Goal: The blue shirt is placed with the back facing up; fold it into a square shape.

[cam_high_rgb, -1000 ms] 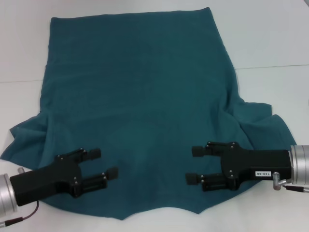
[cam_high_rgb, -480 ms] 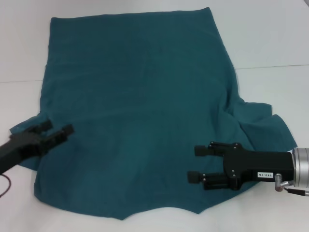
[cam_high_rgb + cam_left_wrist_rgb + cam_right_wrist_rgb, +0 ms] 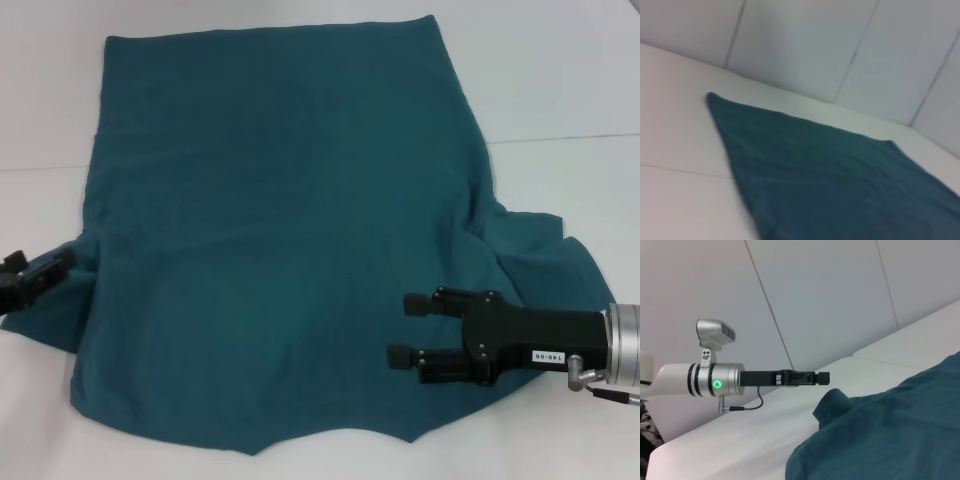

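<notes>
Left hand (image 3: 35,272) has moved: a second ago it hovered over the near-left part of the blue shirt (image 3: 290,240), now it sits out at the desk's (image 3: 560,90) left edge, level with the left sleeve. Only its tips show in the head view; they are parted. The right wrist view shows it side-on (image 3: 817,377), above the desk and beside the bunched sleeve.

Judgement: the left arm is lining up on the sleeve for a first inward fold. No fold made yet.

Shirt lies spread flat, plain side up, over the middle of the desk, hem toward the far edge, collar edge at the near edge. Left sleeve is partly tucked in, right sleeve rumpled toward the right edge.

Right hand (image 3: 402,328) has barely shifted: over the near-right part of the shirt, fingers (image 3: 415,303) parted, holding nothing.

Containers: none in view.
</notes>
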Motion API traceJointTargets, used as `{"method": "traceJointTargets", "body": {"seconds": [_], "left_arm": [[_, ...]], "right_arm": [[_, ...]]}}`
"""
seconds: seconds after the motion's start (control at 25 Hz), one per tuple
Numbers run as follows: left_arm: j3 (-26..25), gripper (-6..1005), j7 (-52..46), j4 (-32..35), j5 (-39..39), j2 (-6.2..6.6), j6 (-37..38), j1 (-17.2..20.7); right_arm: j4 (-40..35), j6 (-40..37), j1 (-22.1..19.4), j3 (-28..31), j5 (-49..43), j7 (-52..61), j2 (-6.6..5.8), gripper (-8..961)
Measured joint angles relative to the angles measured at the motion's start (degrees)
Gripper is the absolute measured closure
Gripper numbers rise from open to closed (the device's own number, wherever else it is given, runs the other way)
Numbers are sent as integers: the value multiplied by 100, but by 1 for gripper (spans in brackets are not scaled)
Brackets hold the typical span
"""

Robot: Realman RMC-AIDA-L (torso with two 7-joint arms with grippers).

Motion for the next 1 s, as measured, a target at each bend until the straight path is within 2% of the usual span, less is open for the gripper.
{"method": "traceJointTargets", "body": {"seconds": [0.32,0.76,1.0], "left_arm": [[35,155,4,50,112,9,-501,65],[150,156,40,45,450,-34,-671,43],[384,156,42,52,476,-54,-726,23]], "right_arm": [[0,15,8,90,-1,79,16,38],[0,27,29,90,-1,85,32,39],[0,27,25,90,-1,85,48,39]]}}
